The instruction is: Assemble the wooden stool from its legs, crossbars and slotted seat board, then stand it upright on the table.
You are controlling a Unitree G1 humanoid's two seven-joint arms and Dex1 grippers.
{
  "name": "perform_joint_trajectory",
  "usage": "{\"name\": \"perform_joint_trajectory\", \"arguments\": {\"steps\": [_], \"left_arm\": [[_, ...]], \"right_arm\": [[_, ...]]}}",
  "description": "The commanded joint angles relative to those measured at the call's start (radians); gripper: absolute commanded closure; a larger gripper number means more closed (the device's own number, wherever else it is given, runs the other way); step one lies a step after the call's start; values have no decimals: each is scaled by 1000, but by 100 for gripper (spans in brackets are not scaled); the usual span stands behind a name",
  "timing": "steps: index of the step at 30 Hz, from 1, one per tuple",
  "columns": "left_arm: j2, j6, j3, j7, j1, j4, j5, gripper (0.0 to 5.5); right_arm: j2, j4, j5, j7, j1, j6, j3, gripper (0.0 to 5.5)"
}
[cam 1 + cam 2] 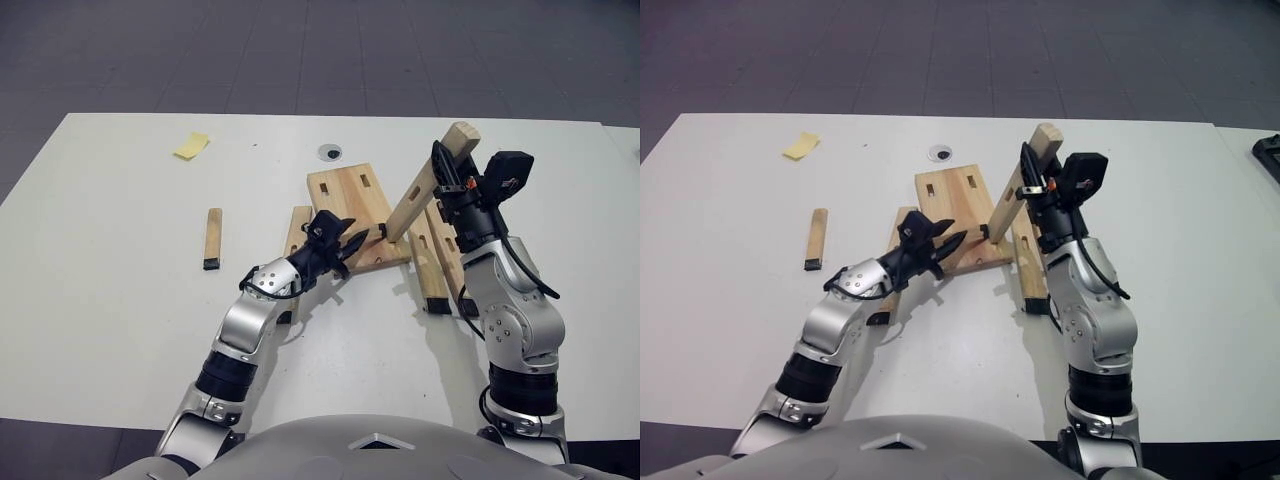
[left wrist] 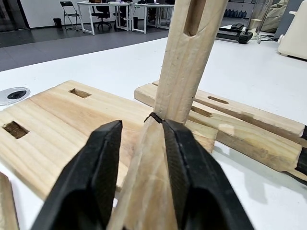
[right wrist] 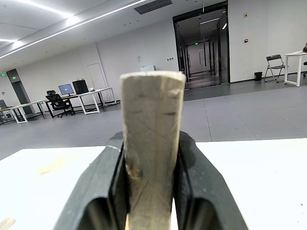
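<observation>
The slotted seat board (image 1: 345,200) lies mid-table. My left gripper (image 1: 345,244) is closing on a crossbar; in the left wrist view the fingers (image 2: 98,163) are around the wood. A wooden leg (image 1: 420,190) leans steeply, with its lower end at the board's near right slot (image 1: 384,232). My right gripper (image 1: 443,172) is shut on the leg's upper part, and the right wrist view shows the leg (image 3: 151,105) between the pads. Two more legs (image 1: 435,262) lie right of the board. Another leg (image 1: 297,228) lies beside its left side.
A short crossbar (image 1: 213,238) lies alone to the left. Farther back are a yellow sticky note (image 1: 191,146) and a round cable port (image 1: 329,152). Bare white tabletop (image 1: 110,300) stretches to the left and the front.
</observation>
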Motion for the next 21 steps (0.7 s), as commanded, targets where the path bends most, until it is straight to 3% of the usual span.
{"name": "perform_joint_trajectory", "arguments": {"steps": [1, 13, 17, 21], "left_arm": [[13, 0, 17, -1, -3, -24, -3, 480], [94, -30, -11, -30, 12, -211, 56, 490], [173, 16, 42, -88, -11, -377, 6, 490], [172, 89, 90, -132, -88, -451, -118, 490]], "right_arm": [[-10, 114, -33, -10, 85, 143, 32, 450], [-14, 129, -38, -2, 72, 138, 33, 450], [-21, 133, -38, 10, 67, 134, 30, 450], [-25, 139, -37, 12, 63, 133, 21, 450]]}}
